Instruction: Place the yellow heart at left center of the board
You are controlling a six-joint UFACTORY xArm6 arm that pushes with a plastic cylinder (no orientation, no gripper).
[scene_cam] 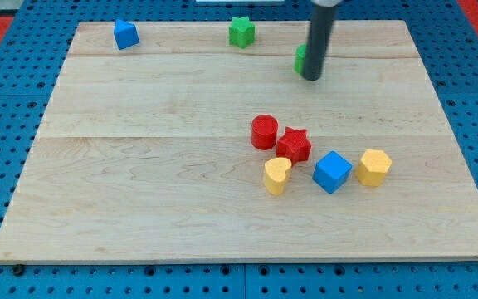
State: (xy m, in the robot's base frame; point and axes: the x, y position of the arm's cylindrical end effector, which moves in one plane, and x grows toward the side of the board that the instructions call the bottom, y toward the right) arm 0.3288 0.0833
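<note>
Yellow heart point(277, 174) is sitting a bit right of the board's middle and toward the view's bottom, part of a loose cluster. Just above it is the red star point(294, 144), close enough that I can't tell if they touch, and the red cylinder point(265, 132) is right beside the star on the view's left. To the heart's right there's a blue cube point(332, 171), then a yellow hexagon-ish block point(373, 167).

Orientation-wise, the heart's rounded lobes look like they face the view's upper right and the point aims toward lower left, so its long axis runs diagonally. It's small, so take that loosely.

My tip point(312, 78) is way up near the view's top, well apart from the heart, parked right next to a green block point(301, 58) that the rod mostly hides, so no idea on its shape. There's no hand or jaws on this rig, just the bare rod, and it's touching that green block right now.

My guess at why things matter here: the target is the view's left center of the wooden board point(139, 191), so the tip needs to get to the heart's right side, and the blue cube crowds that spot. The path leftward looks open though. The green star point(241, 31) and blue block point(125, 34) along the top edge shouldn't interfere.
</note>
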